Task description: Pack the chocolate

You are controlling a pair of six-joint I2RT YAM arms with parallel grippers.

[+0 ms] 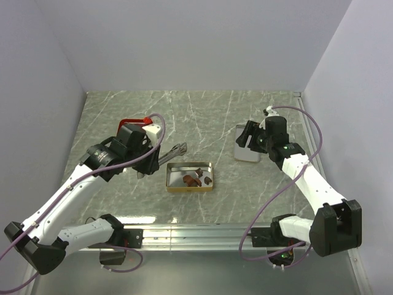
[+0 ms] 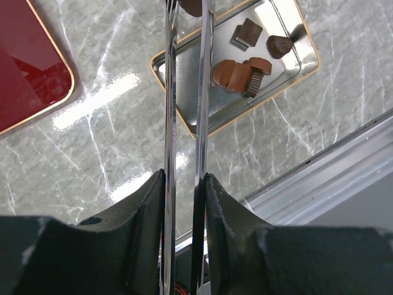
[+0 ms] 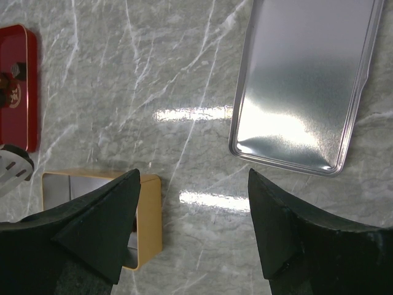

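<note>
Four chocolates [image 2: 242, 74] bunched in tin's right half | left fingers [image 2: 141, 212] pinching tongs [image 2: 171, 123], tips maybe holding another | right fingers [image 3: 98, 221] spread

Grey marble-patterned table [image 1: 202, 117]. Directly on it: open gold tin [image 1: 189, 190], centre-near; flat silver lid [image 3: 301, 86] to its right, well apart; red tray [image 2: 27, 67] to its left, farther back. None touching.

I find no word, number or brand I can read anywhere. The red tray [image 3: 26, 123] at the left edge of my right wrist view carries a small pale-and-dark mark, too small to make out. The gold tin [image 2: 288, 67], the silver lid [image 3: 301, 86] and the tongs [image 2: 171, 92] clamped in my left gripper [image 2: 184, 181] show plain metal.
</note>
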